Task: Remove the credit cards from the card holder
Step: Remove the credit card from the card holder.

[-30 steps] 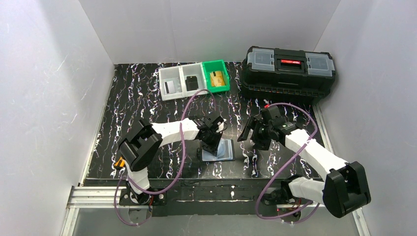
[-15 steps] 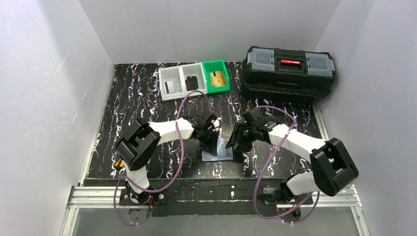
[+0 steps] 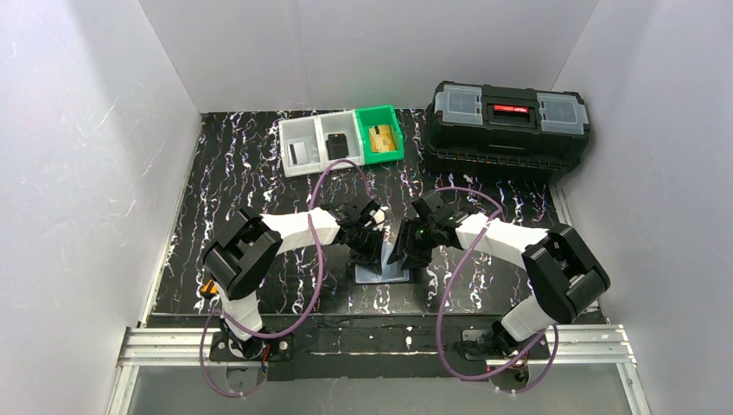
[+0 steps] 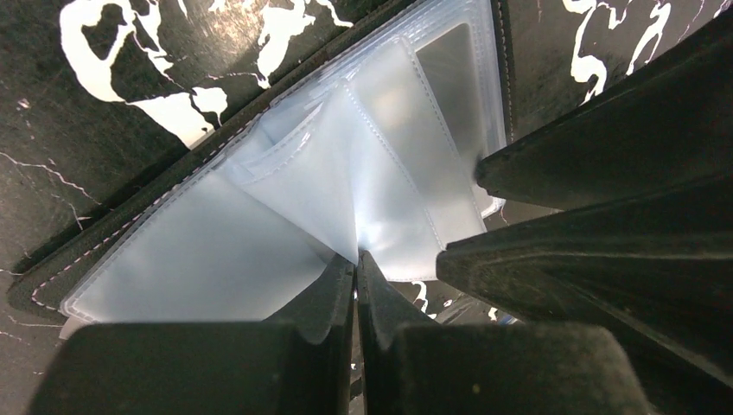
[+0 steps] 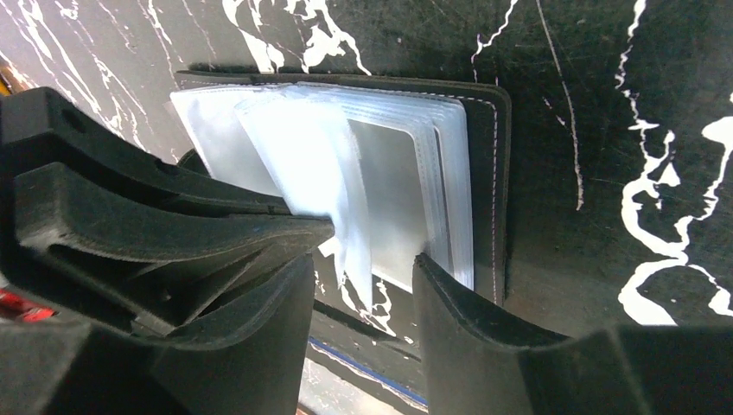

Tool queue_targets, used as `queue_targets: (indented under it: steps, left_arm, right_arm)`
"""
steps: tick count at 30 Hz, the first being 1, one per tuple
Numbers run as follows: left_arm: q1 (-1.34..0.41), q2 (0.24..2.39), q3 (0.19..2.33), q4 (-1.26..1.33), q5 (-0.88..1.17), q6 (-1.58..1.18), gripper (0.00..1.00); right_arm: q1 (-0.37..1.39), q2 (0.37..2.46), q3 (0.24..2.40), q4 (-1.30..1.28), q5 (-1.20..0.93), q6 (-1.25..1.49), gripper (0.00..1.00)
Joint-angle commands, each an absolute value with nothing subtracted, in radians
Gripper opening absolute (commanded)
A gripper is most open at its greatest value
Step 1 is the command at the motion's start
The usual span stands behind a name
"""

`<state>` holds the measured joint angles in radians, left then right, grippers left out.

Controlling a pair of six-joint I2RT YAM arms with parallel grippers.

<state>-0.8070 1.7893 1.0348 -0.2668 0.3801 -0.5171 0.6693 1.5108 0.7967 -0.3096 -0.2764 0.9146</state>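
Top view: left gripper point(image 3: 367, 251) & right gripper point(image 3: 404, 251) cover most of the card holder point(image 3: 383, 275); only its near edge shows. Right wrist cam: the left gripper's fingers point(image 5: 173, 226) hide part of the pockets point(image 5: 393, 177), can't tell what's inside. In the far bins point(image 3: 341, 143) the items are too small to ID.

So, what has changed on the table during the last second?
The right gripper moved left, from the table beside the card holder to its open edge. Its jaws, apart, now straddle the clear pockets. The left gripper stayed shut on the card holder, pinching one pocket. The card holder, the bins and the toolbox did not move.
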Motion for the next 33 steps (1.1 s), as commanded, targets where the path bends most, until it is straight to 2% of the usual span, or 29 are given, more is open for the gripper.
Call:
queue_targets:
  steps: [1, 7, 12, 14, 19, 23, 25, 29, 33]
  left_arm:
    - [-0.816, 1.773, 1.007, -0.279, 0.39, -0.509, 0.0]
    - [-0.816, 1.765, 1.012, -0.28, 0.402, -0.506, 0.0]
    - [-0.816, 1.75, 1.025, -0.297, 0.415, -0.502, 0.0]
    - [-0.815, 1.737, 1.028, -0.305, 0.416, -0.504, 0.06]
    - [-0.81, 1.702, 1.04, -0.335, 0.411, -0.511, 0.3]
    - [-0.799, 1.649, 1.039, -0.374, 0.369, -0.524, 0.43]
    - [-0.792, 1.618, 1.033, -0.415, 0.321, -0.532, 0.45]
    - [-0.783, 1.57, 1.009, -0.489, 0.203, -0.533, 0.44]
    - [-0.782, 1.575, 0.991, -0.509, 0.127, -0.531, 0.34]
  right_arm:
    - [0.683, 1.535, 0.828, -0.275, -0.29, 0.93, 0.51]
    - [0.69, 1.555, 0.823, -0.259, -0.298, 0.939, 0.4]
    - [0.692, 1.562, 0.825, -0.254, -0.295, 0.942, 0.23]
    - [0.692, 1.559, 0.828, -0.258, -0.291, 0.94, 0.15]
    - [0.693, 1.552, 0.84, -0.285, -0.273, 0.931, 0.01]
    - [0.696, 1.536, 0.841, -0.295, -0.264, 0.931, 0.01]
    - [0.699, 1.526, 0.845, -0.305, -0.258, 0.93, 0.01]
    - [0.712, 1.512, 0.866, -0.338, -0.234, 0.924, 0.01]
    - [0.731, 1.51, 0.891, -0.361, -0.218, 0.918, 0.01]
